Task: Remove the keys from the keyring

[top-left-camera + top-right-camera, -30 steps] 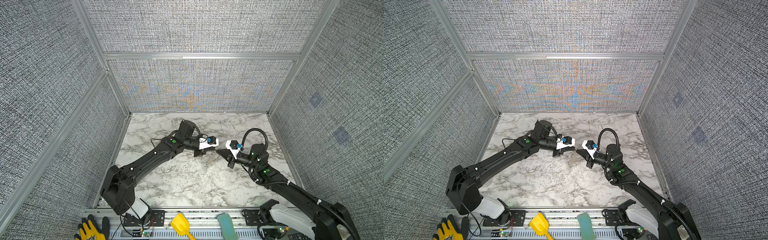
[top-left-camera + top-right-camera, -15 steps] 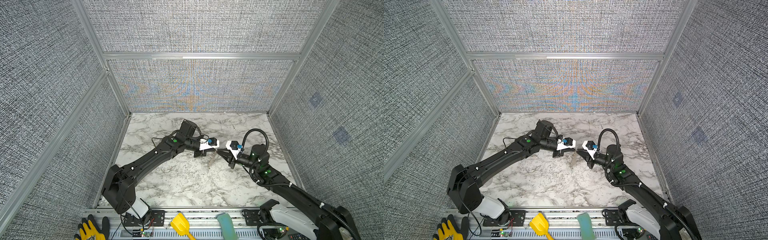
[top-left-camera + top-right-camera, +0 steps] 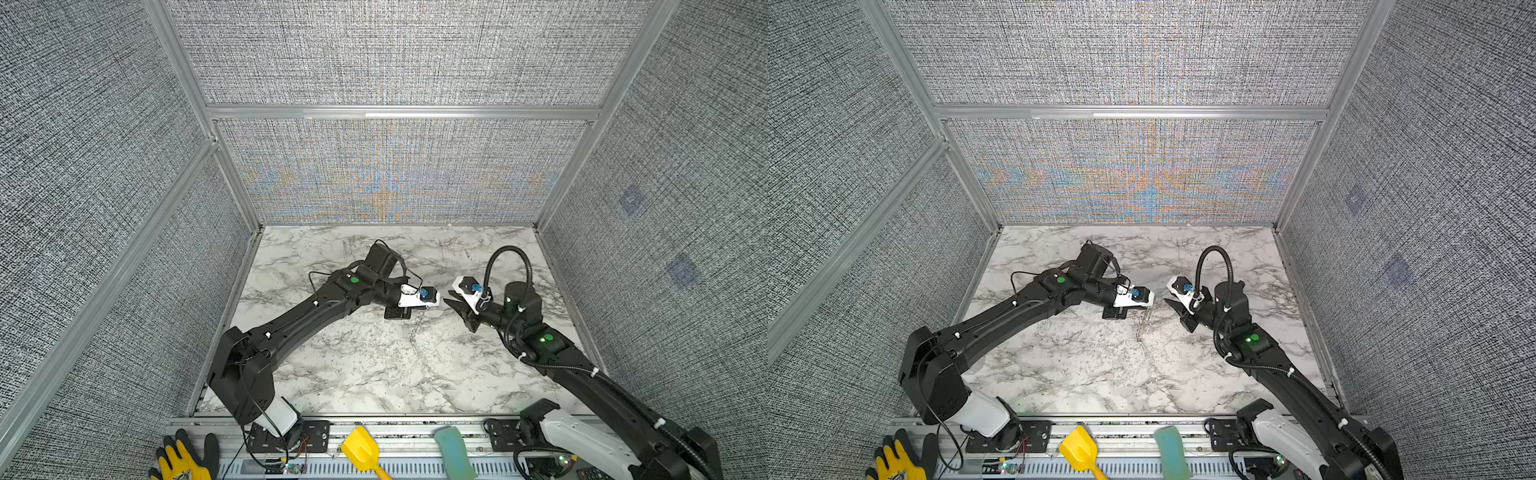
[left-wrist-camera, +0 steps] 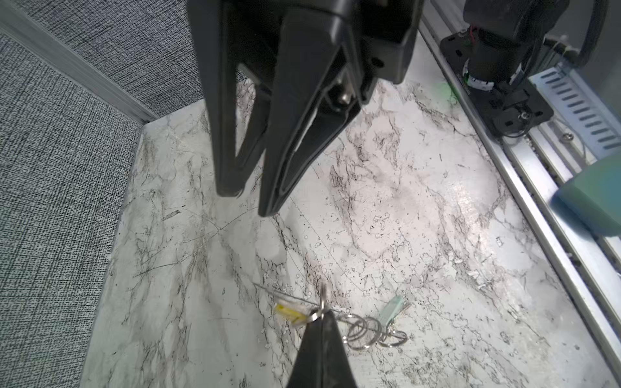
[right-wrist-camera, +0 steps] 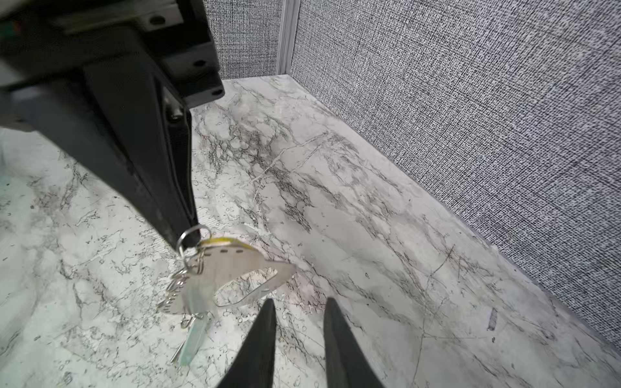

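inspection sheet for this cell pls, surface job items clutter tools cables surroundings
surface: scratched marble-look table
job's things: grey keyring plate hangs from a split ring; yellow-tagged key and teal-tagged key both on the bunch
clutter: yellow scoop, teal block and glove on the front rail, off the table
grippers: left tool shut on the split ring; right tool open, empty, near the plate
cables: black hose arches over the right arm, clear of both tools
surroundings: grey fabric walls, aluminium frame

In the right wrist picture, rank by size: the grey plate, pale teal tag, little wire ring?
1. grey plate
2. pale teal tag, partly hidden behind the plate
3. little wire ring
All sit close together, so nearness barely matters.
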Controlling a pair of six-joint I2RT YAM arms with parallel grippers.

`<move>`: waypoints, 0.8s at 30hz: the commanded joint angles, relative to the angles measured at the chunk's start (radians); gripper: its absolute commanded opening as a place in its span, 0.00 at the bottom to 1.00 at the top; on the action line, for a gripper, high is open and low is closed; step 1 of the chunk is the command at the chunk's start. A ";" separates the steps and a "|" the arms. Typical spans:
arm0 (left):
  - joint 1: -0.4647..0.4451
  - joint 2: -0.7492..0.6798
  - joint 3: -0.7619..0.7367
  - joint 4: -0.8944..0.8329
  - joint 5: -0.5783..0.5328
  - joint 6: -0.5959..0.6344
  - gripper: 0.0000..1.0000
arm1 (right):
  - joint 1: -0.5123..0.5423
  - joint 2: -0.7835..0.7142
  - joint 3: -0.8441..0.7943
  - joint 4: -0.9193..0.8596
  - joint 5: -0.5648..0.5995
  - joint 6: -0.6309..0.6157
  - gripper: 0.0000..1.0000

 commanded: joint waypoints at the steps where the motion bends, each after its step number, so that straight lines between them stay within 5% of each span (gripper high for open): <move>1: -0.001 0.016 0.029 -0.045 -0.051 0.028 0.00 | 0.000 0.046 0.027 -0.032 0.013 0.002 0.29; 14: 0.022 0.038 0.082 -0.277 -0.360 -0.038 0.00 | 0.000 0.154 0.009 0.021 0.059 0.226 0.32; 24: 0.039 0.114 0.115 -0.339 -0.388 -0.088 0.00 | 0.001 0.182 0.002 -0.014 0.090 0.280 0.32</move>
